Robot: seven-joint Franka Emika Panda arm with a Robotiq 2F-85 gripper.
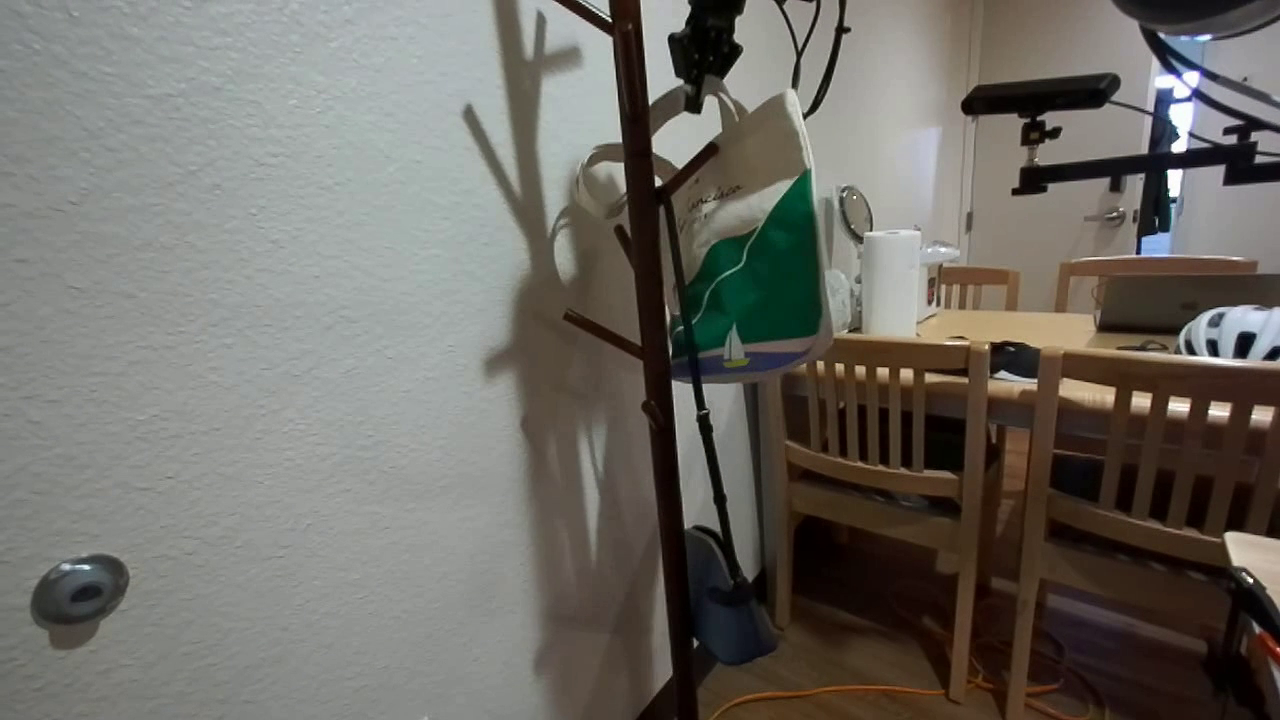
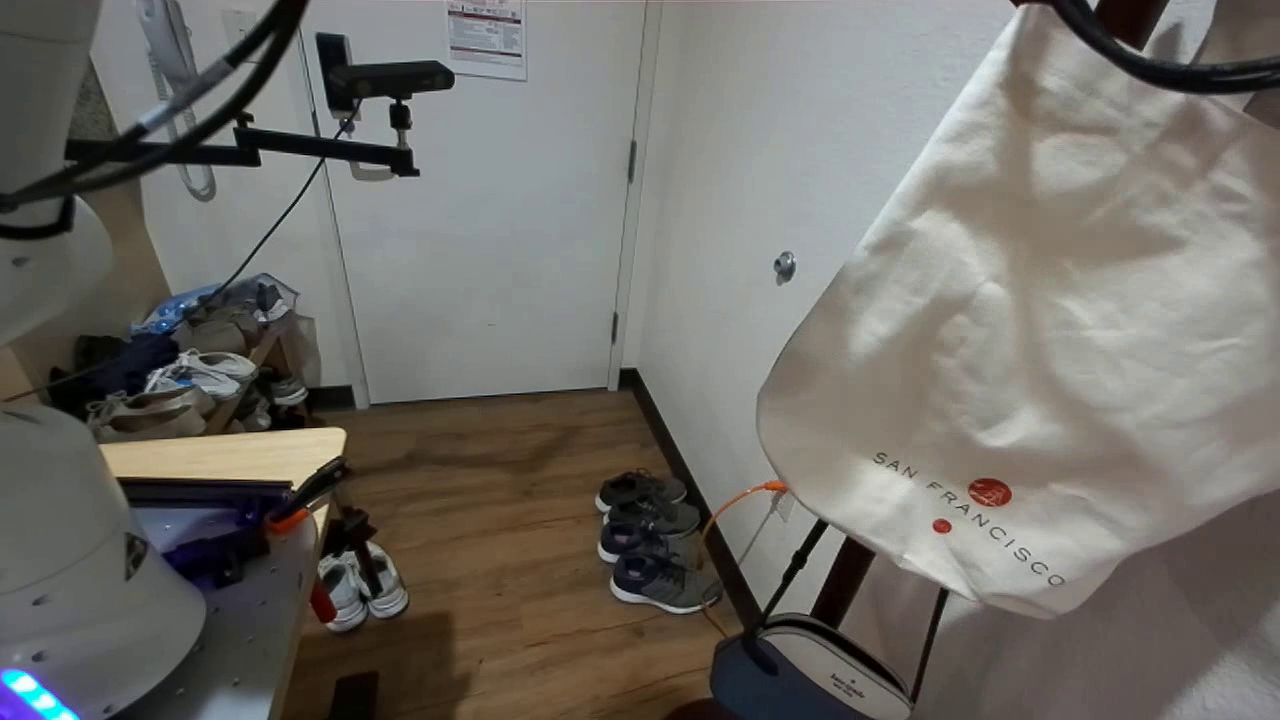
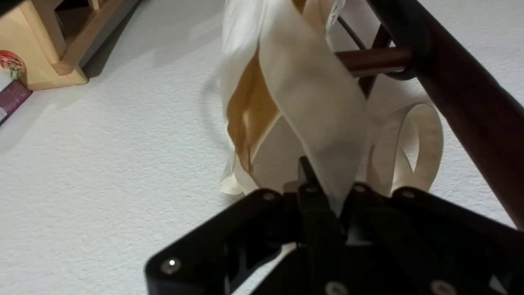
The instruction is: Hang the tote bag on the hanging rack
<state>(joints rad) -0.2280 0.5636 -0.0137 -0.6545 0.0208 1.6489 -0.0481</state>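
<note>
The tote bag is cream canvas with a green and blue print in an exterior view [image 1: 765, 270]; its lettered side shows large in an exterior view [image 2: 1000, 350]. My gripper [image 1: 694, 92], also in the wrist view [image 3: 335, 192], is shut on one handle strap [image 3: 323, 94], and the bag hangs below it. The other handle [image 1: 600, 185] loops out loosely behind the rack pole. The hanging rack [image 1: 650, 280] is a dark brown pole with pegs. One peg [image 1: 690, 170] overlaps the bag's front in that view; in the wrist view a peg [image 3: 376, 61] lies beside the held strap. Whether they touch is unclear.
A blue purse [image 1: 735, 625] hangs low on the rack by a long black strap [image 1: 705, 430]. The textured wall [image 1: 300, 300] stands close behind the rack. Wooden chairs [image 1: 890, 400] and a table [image 1: 1010, 325] stand beyond. Shoes [image 2: 660, 580] lie on the floor.
</note>
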